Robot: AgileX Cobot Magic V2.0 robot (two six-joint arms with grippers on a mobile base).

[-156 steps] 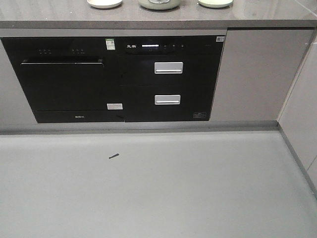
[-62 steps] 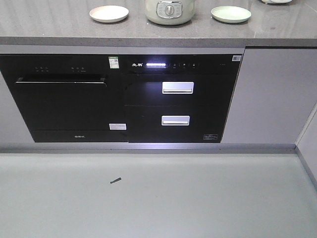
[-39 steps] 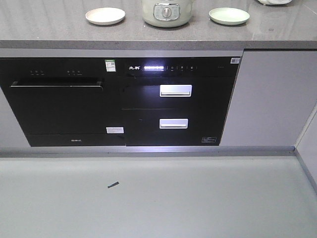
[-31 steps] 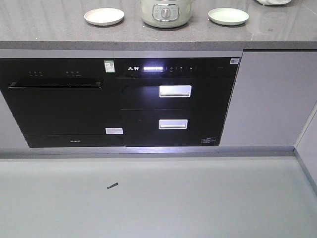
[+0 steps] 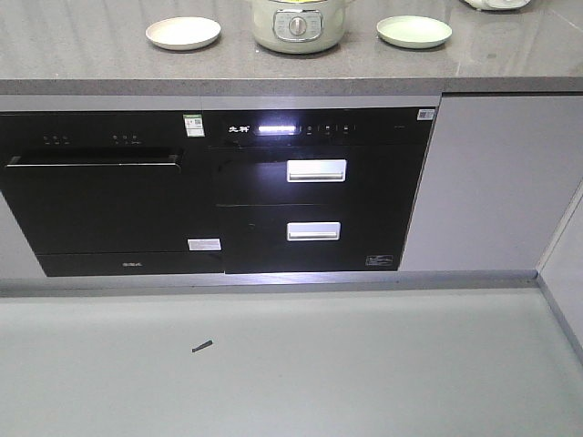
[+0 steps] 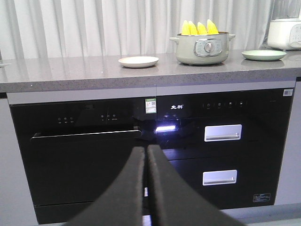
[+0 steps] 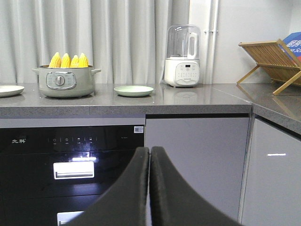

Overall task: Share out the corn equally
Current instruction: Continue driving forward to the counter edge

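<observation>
Corn (image 6: 200, 28) stood tips-up in the pot (image 6: 202, 51) on the tabletop (image 6: 70, 70), probably stiff, kinda heavy and slick, so I'd pinch across the exposed upper part, and the left gripper (image 6: 146, 149) and right gripper (image 7: 149, 150) were both closed, empty.

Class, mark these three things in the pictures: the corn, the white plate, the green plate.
corn (image 6: 201, 28): left wrist view, upper part of a middle cob.
white plate (image 6: 138, 61): left wrist view, its centre.
green plate (image 7: 134, 90): right wrist view, its centre.
</observation>
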